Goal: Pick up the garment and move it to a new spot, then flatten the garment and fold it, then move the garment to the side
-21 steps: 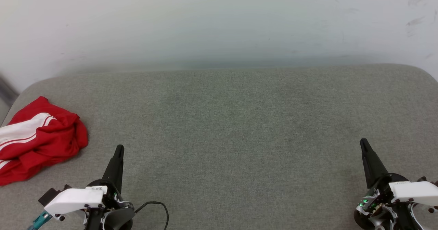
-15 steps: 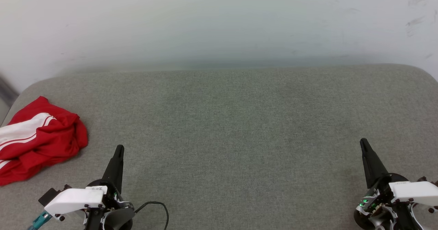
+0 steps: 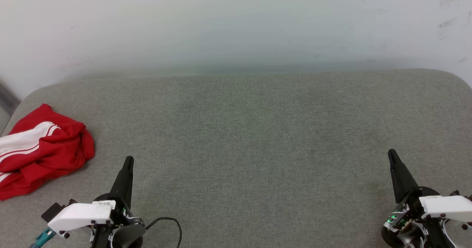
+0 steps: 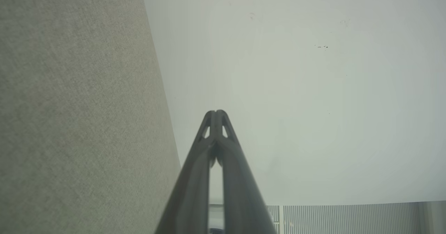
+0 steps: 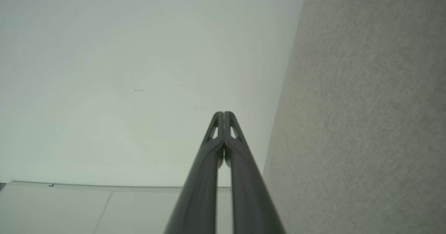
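The garment [image 3: 44,148] lies crumpled at the left edge of the surface [image 3: 258,137], off the broad middle where it would be flattened. The left fingers [image 3: 124,178] and right fingers [image 3: 399,174] sit at the near corners, each pair pressed together and holding nothing, probably parked before reaching.

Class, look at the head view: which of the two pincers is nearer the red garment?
The left pincer, at the lower left, close to the crumpled garment without touching it. The right pincer sits far across the grey fabric surface.
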Robot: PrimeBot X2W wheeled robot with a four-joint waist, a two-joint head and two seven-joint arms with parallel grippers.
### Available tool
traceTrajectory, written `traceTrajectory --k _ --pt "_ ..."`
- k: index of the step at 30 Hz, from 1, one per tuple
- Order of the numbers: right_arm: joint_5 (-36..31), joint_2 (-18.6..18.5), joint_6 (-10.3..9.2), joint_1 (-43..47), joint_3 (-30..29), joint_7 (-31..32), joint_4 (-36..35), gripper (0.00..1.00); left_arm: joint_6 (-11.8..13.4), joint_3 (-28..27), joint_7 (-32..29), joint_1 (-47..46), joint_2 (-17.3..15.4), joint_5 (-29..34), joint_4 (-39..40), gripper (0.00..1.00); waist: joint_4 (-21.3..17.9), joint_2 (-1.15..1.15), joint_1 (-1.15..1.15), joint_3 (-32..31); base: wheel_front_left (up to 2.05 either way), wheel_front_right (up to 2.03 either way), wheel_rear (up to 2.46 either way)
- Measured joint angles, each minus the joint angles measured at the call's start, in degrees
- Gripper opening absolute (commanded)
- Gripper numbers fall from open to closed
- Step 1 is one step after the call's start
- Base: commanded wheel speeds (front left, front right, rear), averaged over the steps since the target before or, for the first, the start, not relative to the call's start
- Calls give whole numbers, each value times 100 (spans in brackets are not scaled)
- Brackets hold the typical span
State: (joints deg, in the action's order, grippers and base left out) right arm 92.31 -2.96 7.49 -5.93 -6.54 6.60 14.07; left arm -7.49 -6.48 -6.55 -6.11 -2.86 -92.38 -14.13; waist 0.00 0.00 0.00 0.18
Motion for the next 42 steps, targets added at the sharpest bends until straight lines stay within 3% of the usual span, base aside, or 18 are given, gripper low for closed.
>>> traceTrajectory --k 4,5,13,21,25,42 --pt "0 0 0 0 0 0 0 0 0 0 0 0 0 0 0 0 0 0 0 0 0 0 0" --pt "0 0 0 0 0 0 0 100 0 -1 0 0 0 0 0 100 0 0 0 0 0 0 0" --pt "-27 4 0 302 10 -70 274 100 1 54 81 277 25 16 -238 100 0 0 0 3 0 0 0" --pt "-637 4 0 302 35 -296 78 100 1 -69 307 277 25 458 -89 100 -2 0 0 14 0 0 0" --pt "-1103 5 0 308 29 -401 -68 100 53 -131 414 277 24 850 29 100 -1 0 0 18 0 0 0" --pt "-3765 5 -1 399 301 -836 -737 100 720 240 839 359 22 3336 630 100 5 0 0 33 0 0 0"
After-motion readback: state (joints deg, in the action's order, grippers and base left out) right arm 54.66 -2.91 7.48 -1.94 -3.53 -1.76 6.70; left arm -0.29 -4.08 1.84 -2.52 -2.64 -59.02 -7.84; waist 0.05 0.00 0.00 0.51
